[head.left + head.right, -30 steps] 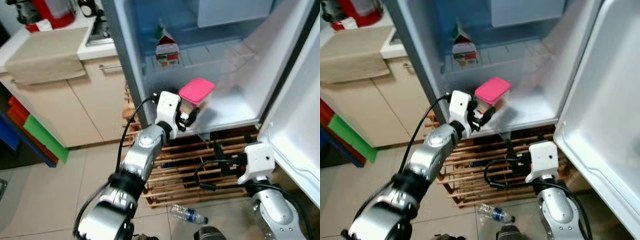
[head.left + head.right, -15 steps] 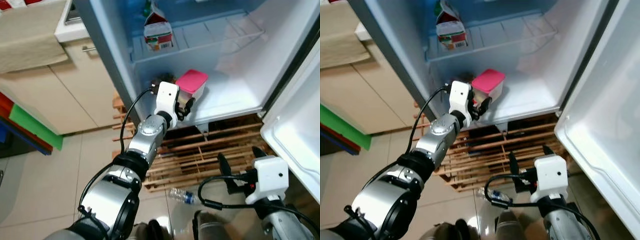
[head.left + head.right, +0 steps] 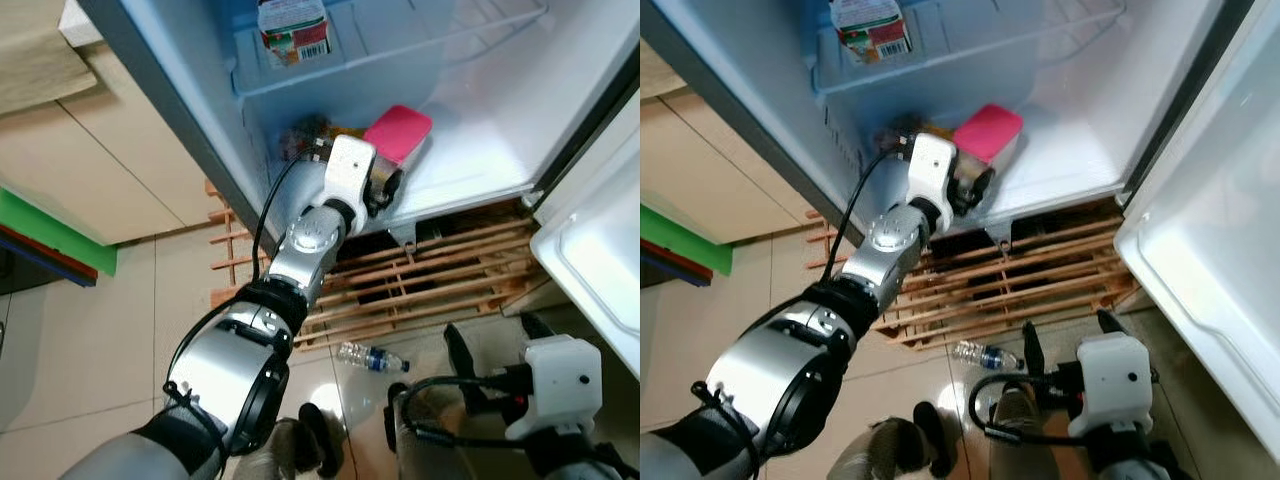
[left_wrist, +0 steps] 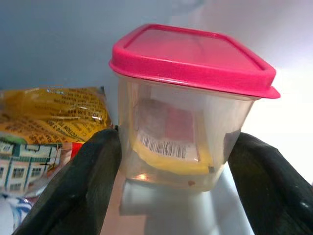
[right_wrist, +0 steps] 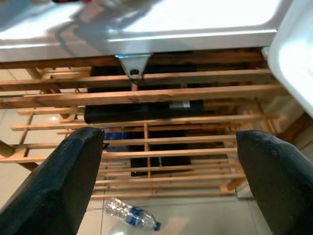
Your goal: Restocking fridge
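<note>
Wooden pallet (image 3: 420, 275) sat mid-frame, right of centre. Plastic bottle (image 3: 370, 356) lay on tiled floor (image 3: 100, 350) lower centre. Beige cabinet (image 3: 100, 160) upper left, green panel (image 3: 50, 240) at left edge.

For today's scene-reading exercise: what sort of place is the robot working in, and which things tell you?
Most likely a home kitchen: an open fridge holding a carton and a pink-lidded container, beige cabinets beside it, and a tiled floor.

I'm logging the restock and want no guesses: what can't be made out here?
- Container contents: left wrist view, clouded wall shows only a barcoded label.
- Yellow packet: left hand finger covers its lower part.
- Carton: left eye view, top cut off by the edge.
</note>
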Tool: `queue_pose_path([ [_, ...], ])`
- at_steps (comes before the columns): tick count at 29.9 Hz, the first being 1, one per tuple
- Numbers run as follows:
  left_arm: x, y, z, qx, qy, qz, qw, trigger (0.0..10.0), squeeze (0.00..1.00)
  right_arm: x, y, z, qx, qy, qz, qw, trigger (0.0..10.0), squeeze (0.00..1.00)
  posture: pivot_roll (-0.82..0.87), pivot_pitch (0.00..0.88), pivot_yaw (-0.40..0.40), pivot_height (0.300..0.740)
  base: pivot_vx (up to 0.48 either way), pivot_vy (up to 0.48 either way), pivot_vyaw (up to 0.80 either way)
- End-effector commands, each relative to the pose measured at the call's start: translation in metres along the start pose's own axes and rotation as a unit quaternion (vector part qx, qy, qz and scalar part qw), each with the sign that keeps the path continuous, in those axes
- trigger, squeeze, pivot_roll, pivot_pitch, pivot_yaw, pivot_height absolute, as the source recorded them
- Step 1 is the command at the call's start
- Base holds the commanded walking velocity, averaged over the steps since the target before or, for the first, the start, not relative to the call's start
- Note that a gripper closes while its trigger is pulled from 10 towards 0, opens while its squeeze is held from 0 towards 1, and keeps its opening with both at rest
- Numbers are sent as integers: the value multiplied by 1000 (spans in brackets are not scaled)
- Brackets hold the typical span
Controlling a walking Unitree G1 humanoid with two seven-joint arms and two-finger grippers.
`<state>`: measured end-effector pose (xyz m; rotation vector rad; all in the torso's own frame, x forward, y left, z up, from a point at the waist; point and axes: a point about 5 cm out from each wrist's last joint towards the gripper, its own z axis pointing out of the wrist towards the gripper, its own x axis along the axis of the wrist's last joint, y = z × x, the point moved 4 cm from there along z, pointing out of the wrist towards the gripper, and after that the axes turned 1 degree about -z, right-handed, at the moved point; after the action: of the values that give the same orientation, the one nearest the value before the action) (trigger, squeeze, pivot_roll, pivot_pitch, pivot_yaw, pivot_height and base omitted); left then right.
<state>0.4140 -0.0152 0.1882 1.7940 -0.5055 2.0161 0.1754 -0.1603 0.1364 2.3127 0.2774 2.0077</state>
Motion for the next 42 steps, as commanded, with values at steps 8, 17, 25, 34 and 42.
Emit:
queue_pose_path([
  [8, 27, -4, 7, 30, 54, 11, 998, 10000, 1000, 0, -4, -4, 5, -7, 4, 1000, 10000, 75, -470, 316, 176, 740, 0, 0, 0],
  [17, 13, -11, 5, 39, 14, -42, 998, 10000, 1000, -3, -6, 10, 22, -1, 0, 1000, 10000, 78, -424, 268, 165, 740, 0, 0, 0],
  [25, -15, -8, -7, 9, -22, -97, 995, 10000, 129, -6, -10, 36, 40, 17, 2, 999, 10000, 75, -354, 179, 162, 740, 0, 0, 0],
  [34, -18, -12, -15, 10, -10, -58, 998, 10000, 0, 1, -11, 65, 54, 50, -4, 997, 10000, 78, -305, 79, 157, 740, 0, 0, 0],
  [42, 6, -18, -58, -60, 57, -23, 996, 10000, 0, 5, -3, 86, 35, 76, 0, 996, 10000, 78, -234, 0, 150, 740, 0, 0, 0],
])
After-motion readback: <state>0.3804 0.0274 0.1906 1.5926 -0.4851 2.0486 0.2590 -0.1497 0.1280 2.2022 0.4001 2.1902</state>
